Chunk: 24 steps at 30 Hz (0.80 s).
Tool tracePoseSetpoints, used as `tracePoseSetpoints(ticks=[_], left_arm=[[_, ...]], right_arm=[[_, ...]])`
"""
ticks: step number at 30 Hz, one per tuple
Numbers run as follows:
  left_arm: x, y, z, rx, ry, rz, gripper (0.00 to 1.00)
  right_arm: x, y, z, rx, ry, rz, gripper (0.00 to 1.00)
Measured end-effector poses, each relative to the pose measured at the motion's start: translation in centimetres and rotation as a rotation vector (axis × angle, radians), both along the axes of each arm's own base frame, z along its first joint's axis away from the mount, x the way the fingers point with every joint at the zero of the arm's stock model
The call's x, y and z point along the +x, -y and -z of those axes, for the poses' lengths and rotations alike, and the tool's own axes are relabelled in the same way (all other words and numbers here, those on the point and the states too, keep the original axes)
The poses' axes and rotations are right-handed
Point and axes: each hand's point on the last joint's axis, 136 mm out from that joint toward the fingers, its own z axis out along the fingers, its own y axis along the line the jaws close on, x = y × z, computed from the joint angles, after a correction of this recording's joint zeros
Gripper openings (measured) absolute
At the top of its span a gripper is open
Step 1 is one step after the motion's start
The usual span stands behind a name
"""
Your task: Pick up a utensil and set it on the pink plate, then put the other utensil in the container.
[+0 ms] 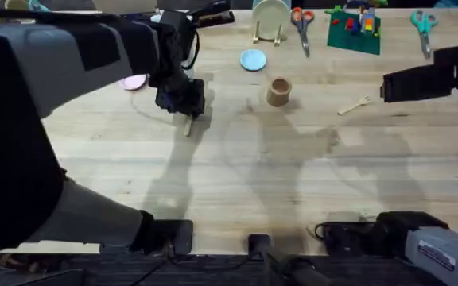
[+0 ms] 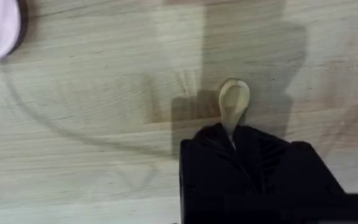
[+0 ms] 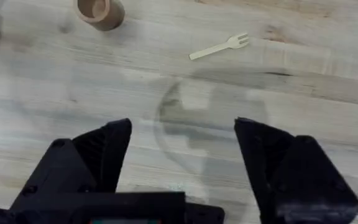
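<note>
Pale wooden planks make up the tabletop [image 1: 237,167], which carries the task's things toward its far half and scissors and a toy set along the back edge. At the left, the left end effector [image 2: 232,140] is closed on the handle of the small pale wooden spoon [image 2: 234,99], whose oval bowl sticks out beyond the black fingers; in the overhead view the spoon's other end pokes out below the gripper, close to the wood. Just beside it, further left, lies the small round pale-pink plate [image 1: 134,82], partly hidden behind the arm. Near the middle stands the small tan-brown cylindrical cup [image 1: 278,91], with the small pale wooden fork [image 1: 355,104] lying flat well to its right, both untouched. Above the fork's side of the tabletop the right end effector [image 3: 182,155] hangs with its fingers spread wide and nothing between them. My reading is that the spoon has yet to be carried over to the plate. The grip sits on a thin handle, so the spoon could swivel or slip during the move, and a release made too early would drop it on the wood short of the rim. The plate is light enough that a low approach might push it away.
</note>
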Motion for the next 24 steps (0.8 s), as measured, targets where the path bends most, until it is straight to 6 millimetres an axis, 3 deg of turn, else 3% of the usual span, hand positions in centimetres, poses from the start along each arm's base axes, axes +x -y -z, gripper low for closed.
tracePoseSetpoints(ticks=[12,17,20,24], left_arm=[[-0.2,0.0,-0.1,0.001,-0.006,0.0,0.041],[-1.6,-0.4,-0.2,0.015,-0.065,0.0,0.041],[-1.9,-0.4,-1.4,0.019,-0.083,0.0,0.041],[-0.9,-0.2,-4.5,0.013,-0.055,0.004,0.041]], right_arm=[[0.0,0.0,0.0,0.0,0.0,0.0,0.995],[0.0,0.0,0.0,0.0,0.0,0.0,0.995],[0.0,0.0,0.0,0.0,0.0,0.0,0.995],[0.0,0.0,0.0,0.0,0.0,0.0,0.995]])
